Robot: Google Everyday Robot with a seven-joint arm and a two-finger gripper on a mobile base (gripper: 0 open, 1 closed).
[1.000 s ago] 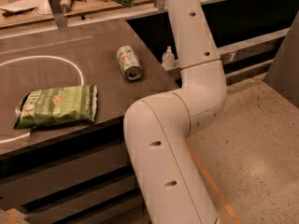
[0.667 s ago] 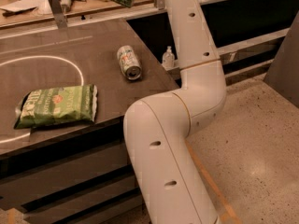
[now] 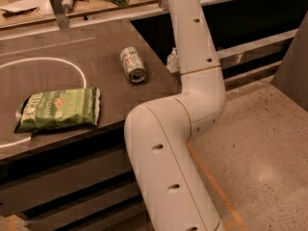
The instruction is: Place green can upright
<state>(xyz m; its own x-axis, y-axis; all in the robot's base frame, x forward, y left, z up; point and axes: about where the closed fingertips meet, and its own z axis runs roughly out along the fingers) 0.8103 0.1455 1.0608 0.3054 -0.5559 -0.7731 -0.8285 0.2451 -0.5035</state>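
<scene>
Green can [image 3: 132, 64] lies on its side on the dark table [image 3: 103, 40], toward the right-hand part of the top and not far from the right edge. It is the only can I see from the one camera view. Its body looks pale green with light lettering in this warm light, and one silver end faces down toward the front of the table, a little to the right. It sits outside the white circle [image 3: 79, 71] painted on the tabletop, just to the right of that line, and nothing touches it. A green chip bag [image 3: 60, 109] lies flat near the front edge on the left, well apart from the can, with its lower left corner across the circle's line. The white arm [image 3: 192, 66] fills the middle of the picture: a thick link rises from the bottom, bends at an elbow beside the table's front right corner, and a slimmer link runs up past the can's right side and off the top edge. The gripper is beyond that top edge, out of my sight, and it is shut, though I cannot tell whether it is grasping something thin. A small pale bottle [image 3: 172, 60] stands at the table's right edge, just behind the arm. A cluttered bench [image 3: 29, 13] runs along the back, and the speckled floor [image 3: 269, 143] on the right carries an orange tape line [image 3: 211, 182].
</scene>
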